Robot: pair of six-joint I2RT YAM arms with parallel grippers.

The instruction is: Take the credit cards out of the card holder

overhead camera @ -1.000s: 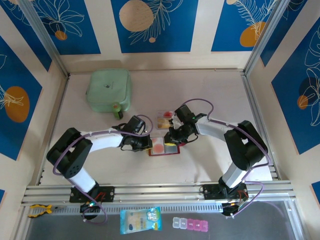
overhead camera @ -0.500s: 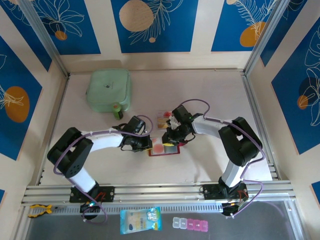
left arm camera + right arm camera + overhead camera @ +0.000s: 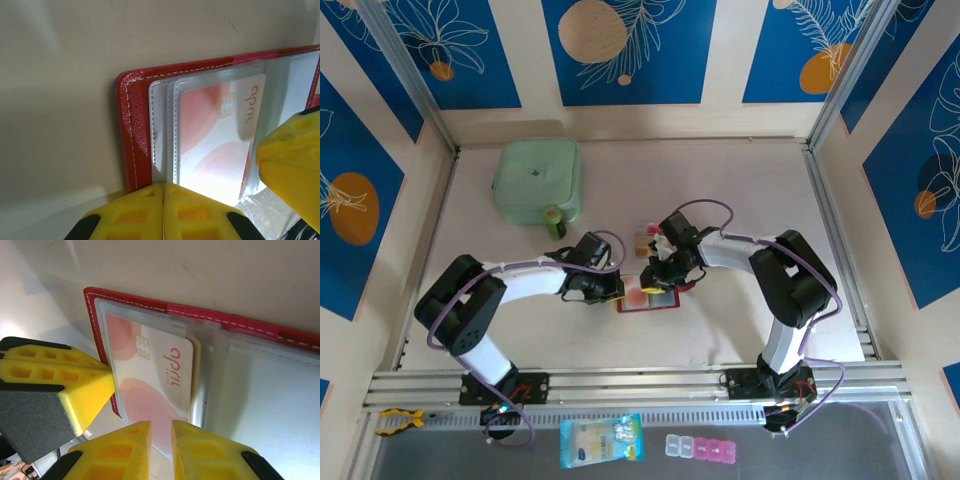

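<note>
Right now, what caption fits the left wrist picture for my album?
Shut left end effector at the open red card holder, pink credit card inside a clear pocket.

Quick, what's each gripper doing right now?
Left gripper: shut, at the card holder's edge.
Right gripper: nearly closed at the pink credit card; a grip cannot be told.

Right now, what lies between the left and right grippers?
The open card holder, with a pink credit card in its clear pocket, lies between the left gripper and right gripper; both wrist views show it.
</note>
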